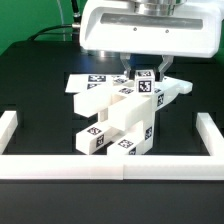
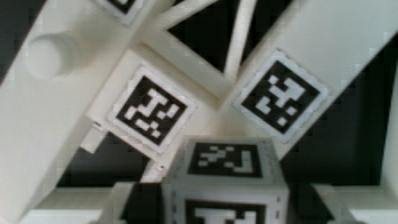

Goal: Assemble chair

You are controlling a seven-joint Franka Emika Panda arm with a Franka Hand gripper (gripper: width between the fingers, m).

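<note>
Claw (image 1: pixel 143 72) hangs straight down from the arm (image 1: pixel 150 30) over the top of the chair (image 1: pixel 118 118), fingers either side of a small tagged block (image 1: pixel 143 86) at the stack's highest point. Fingers stand apart with the block in the gap, closed on its sides, so it's most likely clamped, not only straddled.

Chair is a partly stacked pile of white parts on the black worktop (image 1: pixel 35 70), directly under the claw and running from there toward the near border wall (image 1: pixel 100 166). A flat slab (image 1: pixel 172 90) sticks out just below the claw, on the exterior view's right. Marker board (image 1: pixel 85 82) lies flat beside the claw, on the exterior view's left, behind the pile.

Key relation: the block is dead centre below the claw and already between the fingers, so any coming move looks vertical rather than a sideways reach. Long axis of the pile runs from under the claw down toward the near wall; the block itself is too short to give an axis.

Hard to read: the wrist view is a blurred close-up of tagged faces and slanted white bars, and the fingertips aren't clearly separable from the white parts there. The arm body hides what's behind the claw, and the joints between stacked parts are too small to judge
</note>
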